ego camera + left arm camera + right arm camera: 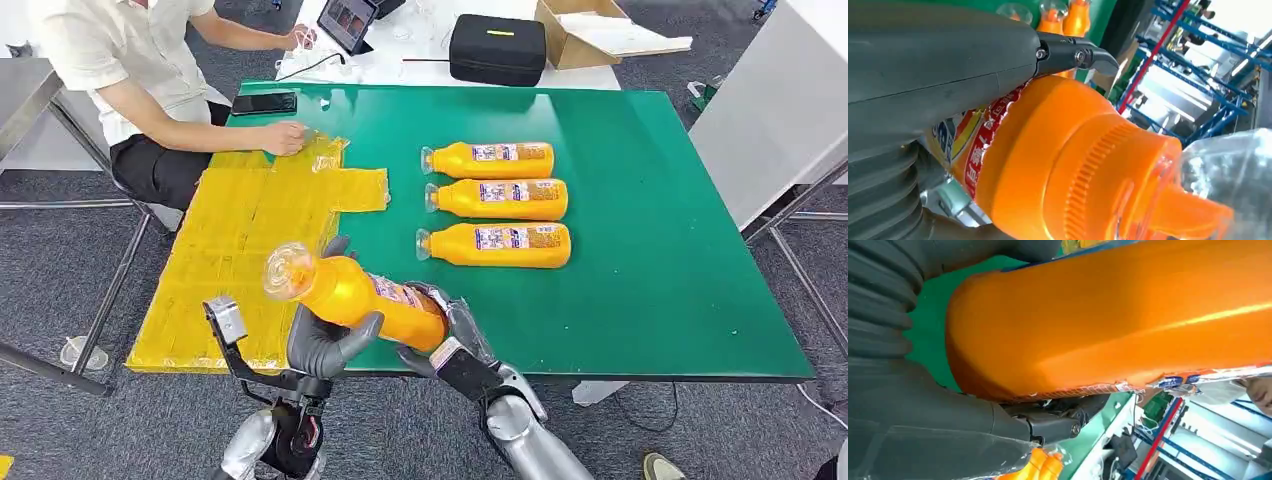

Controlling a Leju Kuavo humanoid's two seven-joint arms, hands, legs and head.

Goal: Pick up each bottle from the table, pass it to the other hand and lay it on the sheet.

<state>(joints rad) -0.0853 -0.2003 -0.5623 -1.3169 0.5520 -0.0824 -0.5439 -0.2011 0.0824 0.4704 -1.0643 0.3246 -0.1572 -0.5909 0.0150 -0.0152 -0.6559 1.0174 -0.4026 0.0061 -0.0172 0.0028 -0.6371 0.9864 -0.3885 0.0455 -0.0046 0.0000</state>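
An orange bottle (355,295) with a clear cap hangs above the table's front edge, its cap pointing toward the yellow sheet (240,250). My left hand (325,340) grips its neck end from below. My right hand (450,335) holds its base end. In the left wrist view the orange bottle (1058,165) lies under my thumb; in the right wrist view its body (1118,315) lies across my right hand (948,425). Three more orange bottles (495,201) lie side by side on the green table (660,250).
A person sits at the far left with a hand (283,138) pressing on the sheet's far edge. A phone (264,103) lies on the green mat near them. A black case (497,48), a tablet (346,22) and a cardboard box (580,30) stand behind.
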